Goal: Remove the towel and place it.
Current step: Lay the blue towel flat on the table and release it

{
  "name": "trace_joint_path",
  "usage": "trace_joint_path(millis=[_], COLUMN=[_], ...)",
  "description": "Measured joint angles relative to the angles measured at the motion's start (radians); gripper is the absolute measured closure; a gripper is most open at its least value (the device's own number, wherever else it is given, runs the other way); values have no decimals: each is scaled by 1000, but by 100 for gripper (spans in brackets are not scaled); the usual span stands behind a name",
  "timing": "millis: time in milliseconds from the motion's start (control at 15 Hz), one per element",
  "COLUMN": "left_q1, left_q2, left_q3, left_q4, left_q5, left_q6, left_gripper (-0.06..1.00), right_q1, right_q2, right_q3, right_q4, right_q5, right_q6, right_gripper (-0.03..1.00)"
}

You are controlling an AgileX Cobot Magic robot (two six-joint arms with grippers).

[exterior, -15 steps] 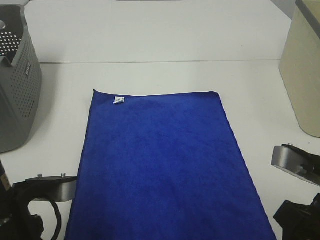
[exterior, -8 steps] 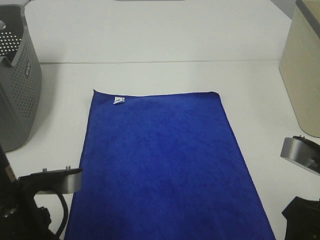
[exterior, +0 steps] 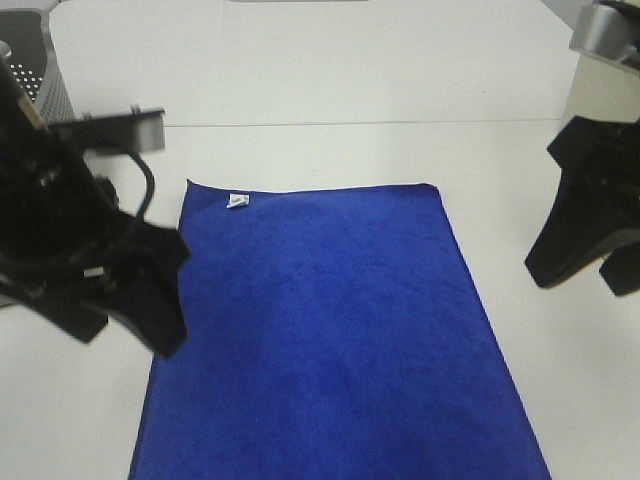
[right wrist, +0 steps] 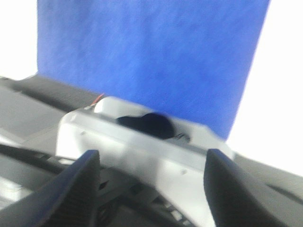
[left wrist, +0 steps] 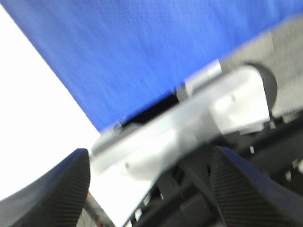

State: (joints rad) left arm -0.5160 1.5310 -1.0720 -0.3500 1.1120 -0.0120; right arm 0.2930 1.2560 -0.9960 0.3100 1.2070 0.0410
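The towel (exterior: pixel 330 330) lies flat on the white table, deep blue, with a small white tag (exterior: pixel 237 202) near its far left corner. My left gripper (exterior: pixel 120 318) hangs over the towel's left edge, one black finger above the blue cloth and the other above bare table. My right gripper (exterior: pixel 590 270) hangs over bare table, clear of the towel's right edge. Both stand open and hold nothing. The left wrist view shows the left gripper (left wrist: pixel 149 153) with the towel (left wrist: pixel 142 52) beyond its spread fingers. The right gripper (right wrist: pixel 152 153) likewise frames the towel (right wrist: pixel 151 56).
A grey perforated basket (exterior: pixel 52 90) stands at the back left, mostly hidden by my left arm. A beige bin (exterior: pixel 600 95) stands at the back right behind my right arm. A seam (exterior: pixel 350 124) crosses the table beyond the towel.
Both arms have risen from the table's front edge and moved farther in, so that their open fingers now show beside the towel. The towel has not moved.
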Motion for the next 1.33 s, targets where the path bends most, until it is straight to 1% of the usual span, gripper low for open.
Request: trace_joint_path(millis=[133,200,267,333,400,533,600,667,733,800,1000,1067,1200,1333], left_q1=[110,160,196,210,227,232,232,232,232,232,237,240,253,286], left_q2=[31,65,103,120,163,268,323,380,444,505,645,676,711,724], left_q3=[-121,-204,-273,-304,-373,-525,-590,-650,-709,-761,-876,-900,-912,-913], left_q4=[46,68,86,95,100,103,104,104,104,106,109,117,123,118], left_q5=[1,4,8,9,10,11,12,13,14,17,61,63,63,64], left_q6=[0,0,0,0,-1,-2,-2,-2,-6,-7,-37,-46,-52,-53], left_gripper=[28,28,28,28,28,28,28,28,28,28,24,22,20,19], right_q1=[-7,-28,-65,-93,-150,-234,-259,-264,-264,-264,-264,-264,-264,-264], right_q2=[112,170,229,261,323,431,491,549,592,622,658,664,696,761], right_q3=[-135,-212,-282,-312,-389,-527,-588,-651,-693,-712,-715,-715,-720,-769], right_q4=[-82,-81,-55,-38,19,134,173,182,162,138,84,72,55,54], right_q5=[1,2,2,2,2,4,4,4,4,4,-11,-29,-39,-16], right_q6=[1,-5,-19,-32,-73,-160,-198,-223,-226,-203,-41,-25,-33,-48], right_gripper=[34,34,34,34,34,34,34,34,34,34,34,34,33,33])
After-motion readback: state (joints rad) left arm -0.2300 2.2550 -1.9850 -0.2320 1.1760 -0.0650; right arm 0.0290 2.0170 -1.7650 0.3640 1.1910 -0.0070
